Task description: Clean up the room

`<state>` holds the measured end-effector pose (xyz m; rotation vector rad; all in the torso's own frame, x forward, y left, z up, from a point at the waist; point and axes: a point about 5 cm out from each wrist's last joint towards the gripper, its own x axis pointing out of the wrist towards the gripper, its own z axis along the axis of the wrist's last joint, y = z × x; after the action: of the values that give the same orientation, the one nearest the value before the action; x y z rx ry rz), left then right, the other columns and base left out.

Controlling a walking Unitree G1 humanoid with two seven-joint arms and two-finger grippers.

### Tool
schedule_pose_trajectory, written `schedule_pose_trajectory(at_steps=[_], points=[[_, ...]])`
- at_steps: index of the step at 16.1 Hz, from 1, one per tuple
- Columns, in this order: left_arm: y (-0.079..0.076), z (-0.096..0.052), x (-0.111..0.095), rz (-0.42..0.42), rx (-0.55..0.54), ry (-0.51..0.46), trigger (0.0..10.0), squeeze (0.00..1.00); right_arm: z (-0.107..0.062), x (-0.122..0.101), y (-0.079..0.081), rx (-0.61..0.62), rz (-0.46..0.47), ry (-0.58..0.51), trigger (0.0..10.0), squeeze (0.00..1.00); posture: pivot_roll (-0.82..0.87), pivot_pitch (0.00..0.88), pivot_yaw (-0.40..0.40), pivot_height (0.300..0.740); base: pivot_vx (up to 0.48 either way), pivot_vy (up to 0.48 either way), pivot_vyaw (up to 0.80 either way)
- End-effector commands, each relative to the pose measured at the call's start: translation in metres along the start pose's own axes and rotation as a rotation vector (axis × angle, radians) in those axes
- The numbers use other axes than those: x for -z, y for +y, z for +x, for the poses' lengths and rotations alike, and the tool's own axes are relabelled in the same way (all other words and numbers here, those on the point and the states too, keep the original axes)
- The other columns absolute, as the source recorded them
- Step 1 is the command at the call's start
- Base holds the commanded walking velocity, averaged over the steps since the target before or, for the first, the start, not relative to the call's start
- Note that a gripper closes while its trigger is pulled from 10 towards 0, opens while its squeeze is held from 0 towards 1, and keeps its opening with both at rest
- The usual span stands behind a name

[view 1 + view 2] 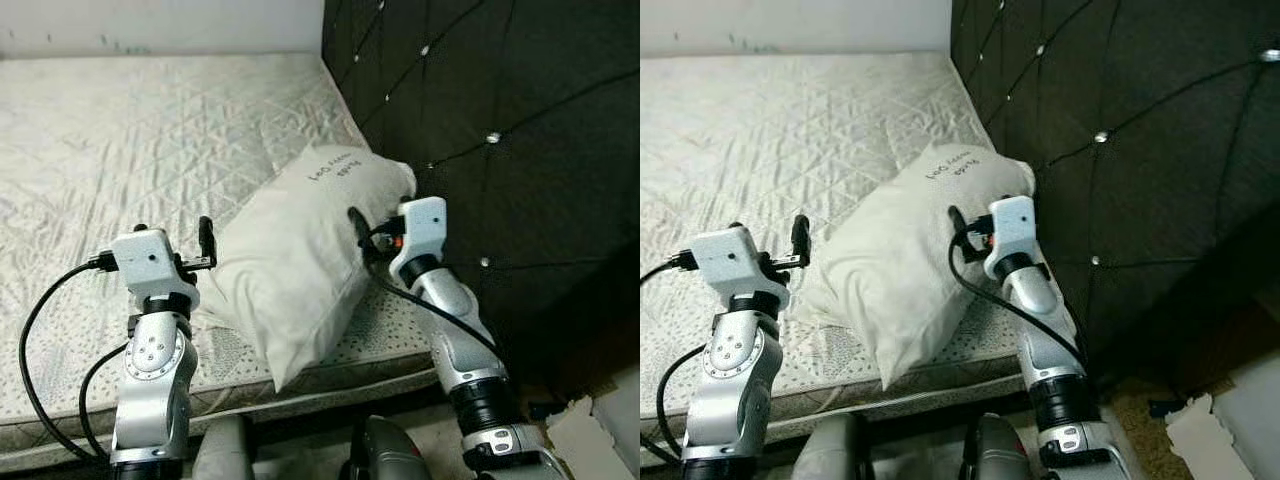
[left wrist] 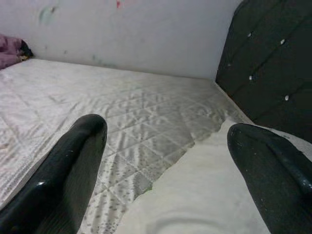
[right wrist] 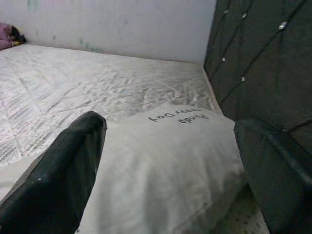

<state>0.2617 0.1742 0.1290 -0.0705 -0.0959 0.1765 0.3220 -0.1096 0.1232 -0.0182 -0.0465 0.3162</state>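
A white pillow (image 1: 300,260) lies on the bare quilted mattress (image 1: 120,150), near its front edge and close to the black tufted headboard (image 1: 500,120), one corner overhanging. The left tool (image 1: 203,250) stands at the pillow's left edge, the right tool (image 1: 362,232) against its upper right part; both are spread wide and hold nothing. Risk, as judged: the soft casing may bunch, so closing fingers catch only fabric, and an uneven lift could tip the pillow off the bed.
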Motion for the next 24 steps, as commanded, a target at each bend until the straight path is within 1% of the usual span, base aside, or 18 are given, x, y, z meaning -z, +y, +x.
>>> schedule_pose_trajectory(at_steps=[1,3,4,6,10,12,14,17,19,22,24], points=[[0.003,0.001,0.001,0.01,-0.029,0.01,10.0,0.0,0.0,-0.005,0.001,-0.011,0.002,-0.019,10.0,0.0,-0.04,0.042,-0.073,0.636,0.0,0.0,0.0],[0.007,0.0,0.002,0.02,-0.064,0.015,10.0,0.0,0.0,-0.004,0.002,-0.02,0.003,-0.017,10.0,0.0,-0.04,0.042,-0.075,0.601,0.0,0.0,0.0],[0.008,0.0,0.002,0.023,-0.072,0.016,10.0,0.0,0.0,-0.004,0.002,-0.023,0.002,-0.015,10.0,0.0,-0.04,0.045,-0.078,0.596,0.0,0.0,0.0],[0.015,0.0,0.003,0.023,-0.141,0.028,10.0,0.0,0.003,-0.002,0.006,-0.061,0.0,0.016,10.0,0.0,-0.04,0.044,-0.079,0.571,0.0,0.0,0.0],[0.028,0.001,0.005,0.027,-0.226,0.044,10.0,0.0,0.01,-0.003,0.005,-0.084,-0.022,0.028,10.0,0.0,-0.04,0.038,-0.079,0.571,0.0,0.0,0.0],[0.03,0.002,0.005,0.01,-0.236,0.045,10.0,0.0,0.011,-0.005,0.005,-0.101,-0.033,0.019,10.0,0.0,-0.03,0.034,-0.08,0.571,0.0,0.0,0.2],[0.03,0.002,0.005,0.02,-0.234,0.045,10.0,0.0,0.012,-0.005,0.007,-0.105,-0.032,0.018,10.0,0.0,-0.03,0.034,-0.08,0.571,0.0,0.0,0.58],[0.028,0.001,0.005,0.023,-0.21,0.033,10.0,0.0,0.013,-0.005,0.008,-0.111,-0.024,0.011,10.0,0.0,-0.03,0.031,-0.085,0.571,0.0,0.0,0.0],[0.029,0.001,0.005,0.022,-0.2,0.034,10.0,0.0,0.013,-0.005,0.008,-0.111,-0.032,0.01,10.0,0.0,-0.03,0.032,-0.085,0.571,0.291,0.0,0.0],[0.027,0.002,0.005,0.024,-0.189,0.031,10.0,0.0,0.012,-0.007,0.011,-0.128,-0.052,-0.009,10.0,0.0,-0.03,0.031,-0.082,0.571,0.48,0.0,0.0],[0.027,0.003,0.004,0.022,-0.185,0.03,10.0,0.0,0.011,-0.007,0.011,-0.126,-0.049,-0.011,10.0,0.0,-0.04,0.034,-0.079,0.571,0.48,0.0,0.0]])
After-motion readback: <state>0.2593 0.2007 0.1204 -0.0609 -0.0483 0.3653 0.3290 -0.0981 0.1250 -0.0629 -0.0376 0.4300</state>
